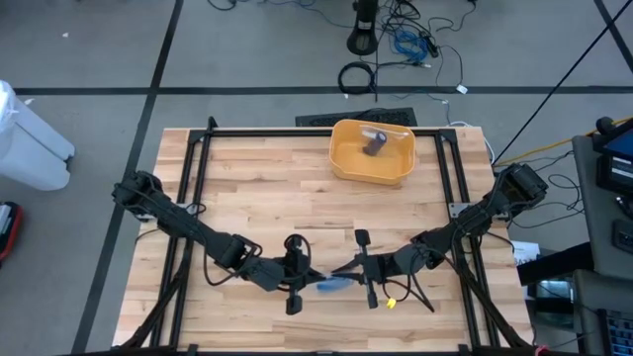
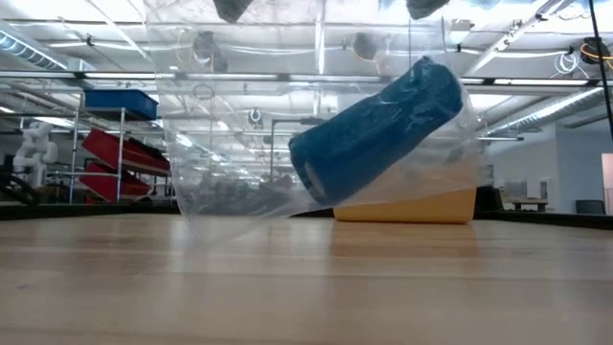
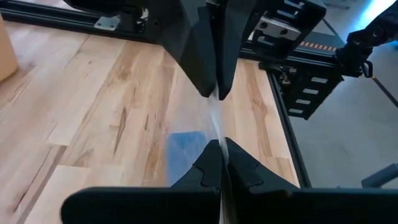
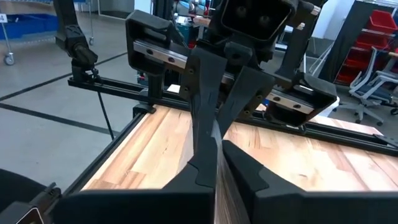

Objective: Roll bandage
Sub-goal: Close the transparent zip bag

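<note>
I have both grippers pinched shut on the top edge of the bag (image 2: 287,144), near the middle of the table's (image 1: 247,178) front edge. The left gripper (image 3: 214,127) and the right gripper (image 4: 214,140) meet almost nose to nose on the film, fingers closed flat with only the thin plastic between them.

The bandage (image 2: 378,129) is inside the bag, lying tilted with its low end down near the tabletop. The bag hangs from the two pinches, its bottom about at the wood.

My worry is the grip: both pinches sit on the same short stretch of slick film, so I judge the bag could slide out if either arm pulls sideways, or tear if they pull apart. The roll is loose in there and could tumble to one corner and swing the bag.

The bag is clear, thin and crinkled, catching glare. The bandage is a blue cylinder with a slightly rough, crepe-like surface. Behind it, near the back edge, sits a yellow bin (image 1: 372,153) with rounded corners, on pale wood planks
</note>
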Controlling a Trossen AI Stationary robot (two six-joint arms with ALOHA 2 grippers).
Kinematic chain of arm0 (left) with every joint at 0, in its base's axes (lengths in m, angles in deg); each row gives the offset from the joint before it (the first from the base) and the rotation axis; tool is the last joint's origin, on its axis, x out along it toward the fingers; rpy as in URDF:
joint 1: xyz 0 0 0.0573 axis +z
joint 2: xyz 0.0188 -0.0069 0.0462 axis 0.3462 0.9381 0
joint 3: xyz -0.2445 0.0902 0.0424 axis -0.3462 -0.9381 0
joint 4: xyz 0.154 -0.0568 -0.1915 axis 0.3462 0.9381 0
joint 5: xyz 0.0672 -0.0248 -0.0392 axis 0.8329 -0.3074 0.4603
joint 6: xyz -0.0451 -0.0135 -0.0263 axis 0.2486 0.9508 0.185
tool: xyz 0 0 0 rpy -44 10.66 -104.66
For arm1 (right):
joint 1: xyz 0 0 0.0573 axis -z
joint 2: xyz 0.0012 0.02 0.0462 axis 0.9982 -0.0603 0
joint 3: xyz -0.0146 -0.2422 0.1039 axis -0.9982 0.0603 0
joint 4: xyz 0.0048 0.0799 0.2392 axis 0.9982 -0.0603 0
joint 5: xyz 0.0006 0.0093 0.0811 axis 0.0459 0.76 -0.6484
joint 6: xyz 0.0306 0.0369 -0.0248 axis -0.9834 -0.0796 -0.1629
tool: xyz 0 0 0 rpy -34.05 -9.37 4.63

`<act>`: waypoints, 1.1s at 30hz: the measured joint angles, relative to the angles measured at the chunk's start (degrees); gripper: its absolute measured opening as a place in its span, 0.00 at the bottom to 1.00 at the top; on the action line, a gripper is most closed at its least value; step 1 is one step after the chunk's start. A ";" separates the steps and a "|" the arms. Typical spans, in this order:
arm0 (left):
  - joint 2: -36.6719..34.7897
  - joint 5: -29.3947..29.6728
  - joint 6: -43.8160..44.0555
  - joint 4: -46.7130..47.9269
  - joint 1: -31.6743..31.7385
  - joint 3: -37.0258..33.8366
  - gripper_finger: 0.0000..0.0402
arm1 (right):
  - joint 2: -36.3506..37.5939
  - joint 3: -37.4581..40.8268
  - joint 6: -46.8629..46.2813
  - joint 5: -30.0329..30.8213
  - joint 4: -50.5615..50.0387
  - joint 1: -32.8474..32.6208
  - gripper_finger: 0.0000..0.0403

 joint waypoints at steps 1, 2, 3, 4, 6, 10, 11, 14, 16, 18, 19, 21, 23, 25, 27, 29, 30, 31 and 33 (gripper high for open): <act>0.00 0.00 0.00 0.01 0.00 0.00 0.00 | 0.00 0.00 0.09 0.00 -0.02 0.00 0.03; 0.00 -0.02 -0.01 0.02 0.00 0.00 0.00 | 0.00 0.00 0.25 0.00 -0.04 0.00 0.04; 0.00 -0.06 -0.01 0.04 0.00 0.00 0.00 | 0.00 0.00 0.62 -0.02 -0.16 0.00 0.05; 0.00 -0.07 -0.01 0.06 0.00 0.00 0.00 | 0.00 0.00 1.24 -0.02 -0.52 -0.15 0.06; 0.00 -0.09 -0.01 0.12 -0.04 0.00 0.00 | 0.00 0.00 2.44 0.04 -1.25 -0.71 0.09; 0.00 -0.70 -0.03 0.13 -0.04 0.00 0.00 | 0.00 0.00 2.38 0.02 -1.70 -1.11 0.20; 0.00 -0.70 -0.03 0.11 -0.04 0.00 0.00 | 0.00 0.00 1.68 0.02 -1.76 -1.03 0.23; 0.00 -0.70 -0.05 0.11 -0.04 0.00 0.00 | 0.00 0.00 0.64 0.04 -2.92 -0.83 0.31; 0.00 -0.70 -0.08 0.11 -0.04 0.00 0.00 | 0.00 0.00 -1.24 -0.26 -3.56 -0.55 0.32; 0.00 -0.70 -0.09 0.09 -0.04 0.00 0.00 | 0.00 0.00 -2.00 -0.35 -3.63 -0.47 0.30; 0.00 -0.70 -0.08 0.09 -0.04 0.00 0.00 | 0.00 0.00 -2.00 -0.34 -3.63 -0.39 0.28; 0.00 -0.70 -0.12 0.11 -0.04 0.00 0.00 | 0.00 0.00 -1.88 -0.33 -3.61 -0.36 0.22; 0.00 -0.70 -0.14 0.09 -0.04 0.00 0.00 | 0.00 0.00 -1.50 -0.33 -3.46 -0.35 0.16; 0.00 -0.70 -0.31 0.11 -0.04 0.00 0.00 | 0.00 0.00 -1.45 -0.35 -3.12 -0.36 0.11; 0.00 -0.70 -0.49 0.11 -0.04 0.00 0.00 | 0.00 0.00 -1.37 -0.35 -2.95 -0.37 0.07; 0.00 -0.70 -0.51 0.15 -0.04 0.00 0.00 | 0.00 0.00 -1.34 -0.36 -2.95 -0.37 0.04; 0.00 -0.70 -0.59 0.16 -0.04 0.00 0.00 | 0.00 0.00 -1.34 -0.58 -2.96 -0.36 0.03; 0.00 -0.72 -0.66 0.17 -0.04 0.00 0.00 | 0.00 -0.01 -1.34 -1.27 -2.99 -0.21 0.01; 0.01 -0.72 -1.69 0.20 -0.04 0.00 0.00 | 0.00 0.00 -2.14 -1.86 -3.18 -0.07 0.01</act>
